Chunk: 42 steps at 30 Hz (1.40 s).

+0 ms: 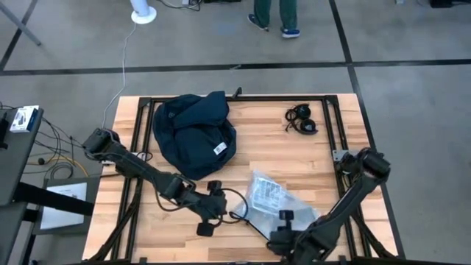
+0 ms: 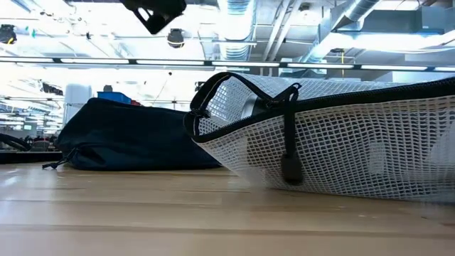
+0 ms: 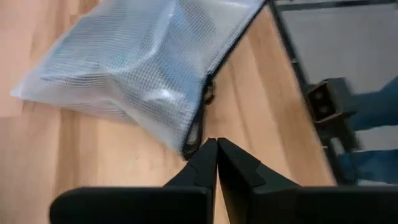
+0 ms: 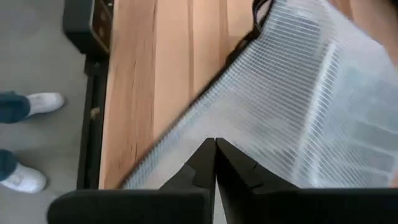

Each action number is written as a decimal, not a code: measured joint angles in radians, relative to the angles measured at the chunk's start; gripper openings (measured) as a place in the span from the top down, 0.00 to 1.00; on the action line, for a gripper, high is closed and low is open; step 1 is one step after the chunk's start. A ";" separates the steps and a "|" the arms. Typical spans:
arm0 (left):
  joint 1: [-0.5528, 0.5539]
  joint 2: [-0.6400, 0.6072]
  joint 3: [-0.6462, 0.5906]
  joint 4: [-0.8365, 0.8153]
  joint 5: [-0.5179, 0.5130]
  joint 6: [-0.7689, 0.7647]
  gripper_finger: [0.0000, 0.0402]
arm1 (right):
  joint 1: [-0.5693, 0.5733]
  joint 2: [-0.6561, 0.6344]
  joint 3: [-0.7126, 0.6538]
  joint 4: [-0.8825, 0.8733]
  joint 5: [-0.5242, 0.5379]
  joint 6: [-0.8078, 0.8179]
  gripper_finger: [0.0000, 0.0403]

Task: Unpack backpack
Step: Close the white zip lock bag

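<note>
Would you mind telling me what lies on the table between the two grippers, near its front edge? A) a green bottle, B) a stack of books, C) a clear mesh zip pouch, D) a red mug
C: the clear mesh pouch lies between the left gripper and the right gripper, away from the backpack and the small black item farther back.

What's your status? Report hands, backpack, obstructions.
Left hand shut, empty, beside mesh pouch. Right hand shut, empty, at the pouch's other side. Backpack untouched at table's far left. Nothing blocking it.
</note>
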 joint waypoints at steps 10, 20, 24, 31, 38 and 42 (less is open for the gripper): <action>0.021 0.001 -0.071 -0.005 0.041 0.010 1.00 | -0.037 0.140 0.228 -0.110 -0.073 0.092 0.61; 0.002 0.002 -0.151 0.072 0.040 -0.023 1.00 | -0.032 0.246 0.234 -0.210 -0.150 0.254 0.35; 0.001 0.002 -0.165 0.114 0.039 -0.034 1.00 | -0.035 0.248 0.234 -0.306 -0.149 0.341 0.35; 0.004 0.002 -0.171 0.184 0.038 -0.023 1.00 | -0.031 0.280 0.228 -0.464 -0.120 0.378 0.44; 0.009 0.002 -0.171 0.226 0.037 -0.024 1.00 | -0.033 0.379 0.226 -0.595 -0.037 0.266 0.61; 0.008 0.002 -0.171 0.232 0.038 -0.050 1.00 | -0.027 0.409 0.226 -0.673 -0.013 0.282 0.71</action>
